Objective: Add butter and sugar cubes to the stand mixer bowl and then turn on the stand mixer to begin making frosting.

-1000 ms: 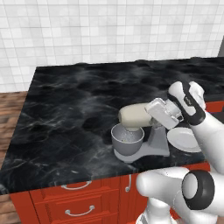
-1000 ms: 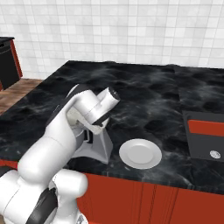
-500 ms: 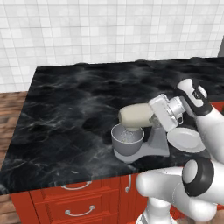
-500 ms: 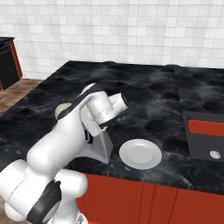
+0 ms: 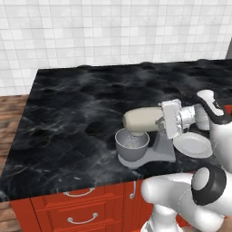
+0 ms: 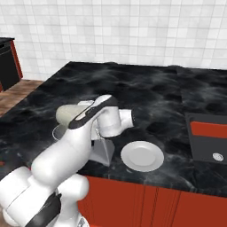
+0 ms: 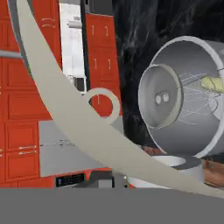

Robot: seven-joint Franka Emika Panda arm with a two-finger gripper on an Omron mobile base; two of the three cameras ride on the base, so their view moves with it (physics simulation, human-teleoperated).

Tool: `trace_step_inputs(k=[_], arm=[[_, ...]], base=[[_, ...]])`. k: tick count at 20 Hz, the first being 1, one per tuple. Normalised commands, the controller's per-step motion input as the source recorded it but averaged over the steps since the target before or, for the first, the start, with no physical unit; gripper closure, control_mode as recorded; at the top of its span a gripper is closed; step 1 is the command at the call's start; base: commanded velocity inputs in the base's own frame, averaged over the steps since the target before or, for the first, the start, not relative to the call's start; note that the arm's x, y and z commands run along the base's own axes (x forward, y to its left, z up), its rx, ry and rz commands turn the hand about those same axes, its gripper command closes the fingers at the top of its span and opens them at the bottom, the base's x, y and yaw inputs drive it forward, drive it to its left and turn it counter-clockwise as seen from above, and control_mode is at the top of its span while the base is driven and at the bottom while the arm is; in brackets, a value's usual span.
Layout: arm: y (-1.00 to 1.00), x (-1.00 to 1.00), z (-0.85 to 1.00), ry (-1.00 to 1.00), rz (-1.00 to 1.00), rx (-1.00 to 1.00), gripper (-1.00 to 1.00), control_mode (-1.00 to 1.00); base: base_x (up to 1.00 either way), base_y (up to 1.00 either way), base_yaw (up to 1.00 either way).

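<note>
At centre frame, the claw (image 5: 159, 121), its opening impossible to tell, presses against the stand mixer (image 5: 142, 120) above its stand mixer bowl (image 5: 132, 144) holding butter (image 7: 213, 83); a hard push could topple the mixer on the desk (image 5: 81, 113).
</note>
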Motion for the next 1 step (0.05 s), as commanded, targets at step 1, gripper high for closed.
trace_step_inputs(k=[1], arm=[[0.11, -0.01, -1.0, 0.01, 0.01, 0.4, 1.0, -1.0]], base=[[0.0, 0.0, 0.0]])
